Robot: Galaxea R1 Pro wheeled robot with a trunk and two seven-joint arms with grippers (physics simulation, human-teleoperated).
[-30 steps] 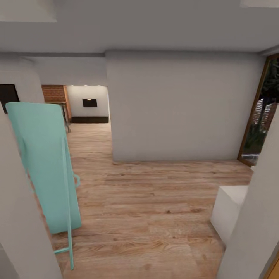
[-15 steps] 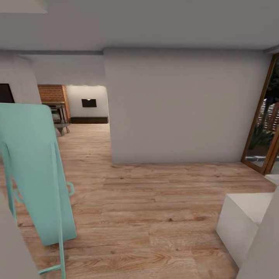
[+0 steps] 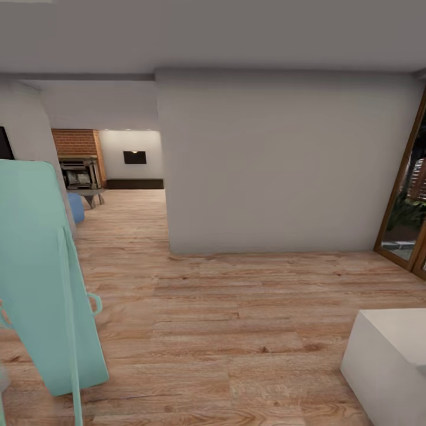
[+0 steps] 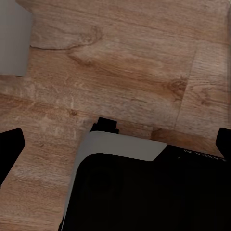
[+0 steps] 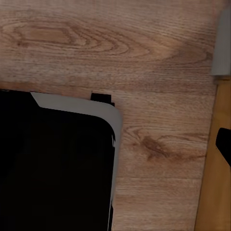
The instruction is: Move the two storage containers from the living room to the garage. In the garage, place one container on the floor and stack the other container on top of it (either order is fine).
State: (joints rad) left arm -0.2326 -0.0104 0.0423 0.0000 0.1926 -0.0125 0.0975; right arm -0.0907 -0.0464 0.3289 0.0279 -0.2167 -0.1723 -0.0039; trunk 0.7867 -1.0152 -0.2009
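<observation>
- Left wrist view: left gripper (image 4: 115, 139) shows two dark fingertips (image 4: 10, 144) at opposite frame edges, spread wide, holding nothing, above the robot base (image 4: 144, 187) and wood plank floor (image 4: 120, 62).
- Right wrist view: one dark fingertip (image 5: 224, 144) visible; right gripper opening cannot be determined.
- Head view: teal ironing board (image 3: 41, 278) stands upright at left; white block (image 3: 390, 361) at right.
- Living room (image 3: 127, 160) lies beyond the opening, with brick fireplace (image 3: 77, 157) and black TV (image 3: 135, 157).

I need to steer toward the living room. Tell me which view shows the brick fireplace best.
The head view: the red-brick fireplace stands far off at the left, through the opening past the grey wall, beside the white wall with the black TV. Both wrist views look down at wood plank floor and the robot's dark base, not the fireplace.
</observation>
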